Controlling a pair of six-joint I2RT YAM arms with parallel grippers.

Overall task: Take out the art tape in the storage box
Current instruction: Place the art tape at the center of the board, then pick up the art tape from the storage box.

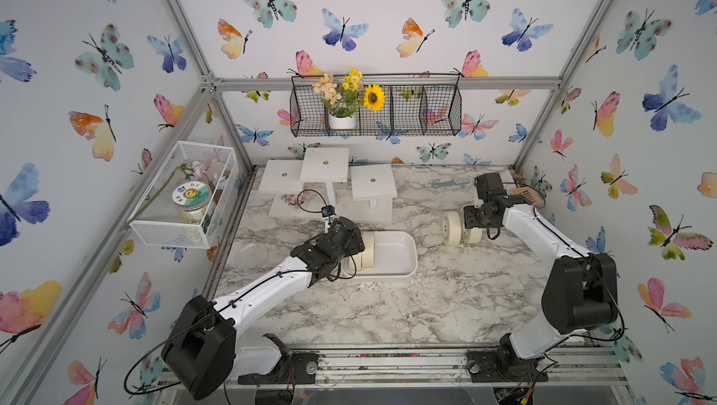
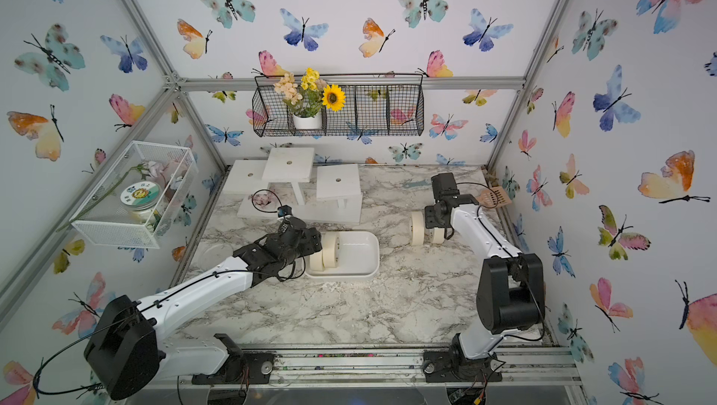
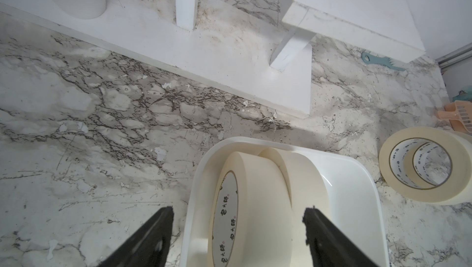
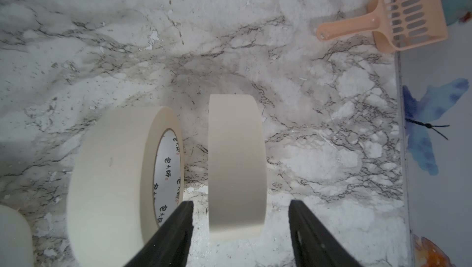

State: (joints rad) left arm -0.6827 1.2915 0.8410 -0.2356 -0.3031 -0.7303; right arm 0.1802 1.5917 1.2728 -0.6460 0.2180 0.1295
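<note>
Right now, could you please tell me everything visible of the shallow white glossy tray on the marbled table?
The shallow white glossy plastic-looking tray is rectangular with rounded corners, lying flat on the marbled tabletop. Two cream tape rolls stand on edge inside one end, the open left gripper poised over them; its other end is bare.

Marble desk: storage box is set centrally, two art tape rolls stood at 2 o'clock, white stand at 11.

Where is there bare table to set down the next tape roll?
Bare: the wide table front, from tray to near edge, and right of the tray, in front of the two loose rolls. Crowded: the white stands at back left, and around the loose rolls.
</note>
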